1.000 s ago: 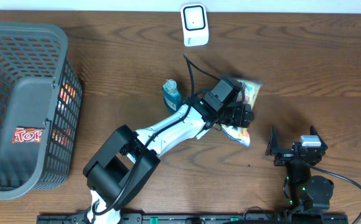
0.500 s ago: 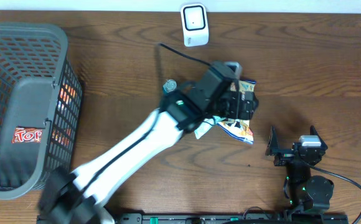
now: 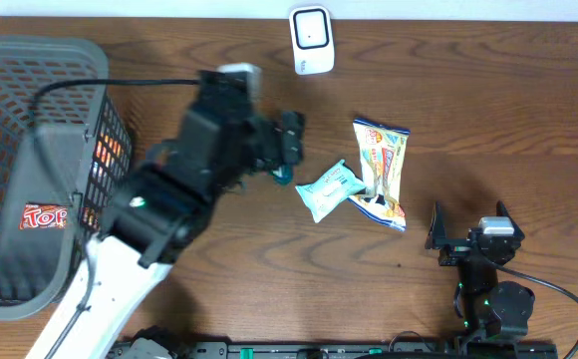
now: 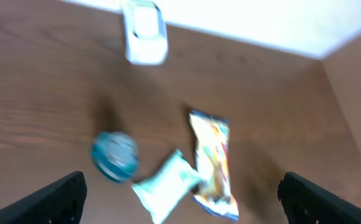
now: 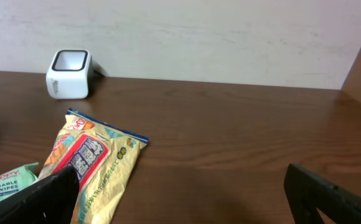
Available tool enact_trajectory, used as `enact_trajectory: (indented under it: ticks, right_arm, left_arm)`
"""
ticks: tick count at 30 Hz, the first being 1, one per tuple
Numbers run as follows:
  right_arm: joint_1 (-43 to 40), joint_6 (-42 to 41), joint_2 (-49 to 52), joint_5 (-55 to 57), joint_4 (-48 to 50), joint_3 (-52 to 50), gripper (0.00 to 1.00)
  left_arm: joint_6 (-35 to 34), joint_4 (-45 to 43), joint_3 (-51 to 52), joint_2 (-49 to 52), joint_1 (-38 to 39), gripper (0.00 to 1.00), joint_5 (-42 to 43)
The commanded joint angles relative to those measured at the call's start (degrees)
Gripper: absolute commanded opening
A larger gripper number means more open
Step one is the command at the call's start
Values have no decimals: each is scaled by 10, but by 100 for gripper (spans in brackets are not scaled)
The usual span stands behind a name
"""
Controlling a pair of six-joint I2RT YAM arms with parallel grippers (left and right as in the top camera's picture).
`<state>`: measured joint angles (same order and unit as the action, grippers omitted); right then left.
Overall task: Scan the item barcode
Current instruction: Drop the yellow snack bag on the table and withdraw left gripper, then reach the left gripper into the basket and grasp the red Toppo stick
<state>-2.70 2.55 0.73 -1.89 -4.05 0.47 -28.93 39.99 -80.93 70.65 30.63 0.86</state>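
Grey plastic mesh basket [image 3: 30,60] far left. Left gripper [image 4: 182,198] spread wide, empty, blurred; right gripper [image 5: 183,199] wide, empty. Glossy crinkled snack bag [image 3: 381,165] lies flat touching soft wipes pack [image 3: 327,189], below boxy white scanner [image 3: 311,38]; round teal bottle [image 4: 114,155].

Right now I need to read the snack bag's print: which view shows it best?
Right wrist: the snack bag lies close and sharp, print showing, lower end cut off. Overhead shows the bag whole but small; left wrist shows it blurred.
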Motion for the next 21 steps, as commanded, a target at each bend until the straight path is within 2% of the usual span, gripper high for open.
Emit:
enact_trajectory:
  ticks: [1,6,10,14,18,21]
  right_arm:
    - [5,-5,-2,1,-2,-2,99]
    - [5,-5,-3,1,-2,-2,99]
    - [5,-5,-2,1,-2,-2,99]
    - [5,-5,-3,1,-2,-2,99]
    - [5,-5,-3,1,-2,-2,99]
    - [5,-5,-2,1,-2,-2,99]
  left_arm:
    - [33,2,-26,-37,-53,98,-13]
    - [105,33,-81,-65,-134,98,-21]
    - [108,81,-117,-67,-228,98,-104]
    - [48,122,-117,-56,-347,98,-142]
    - [-42,184,-116,-17,-471,98,-130]
    - [-77,224,-111,35,-544,98,-102]
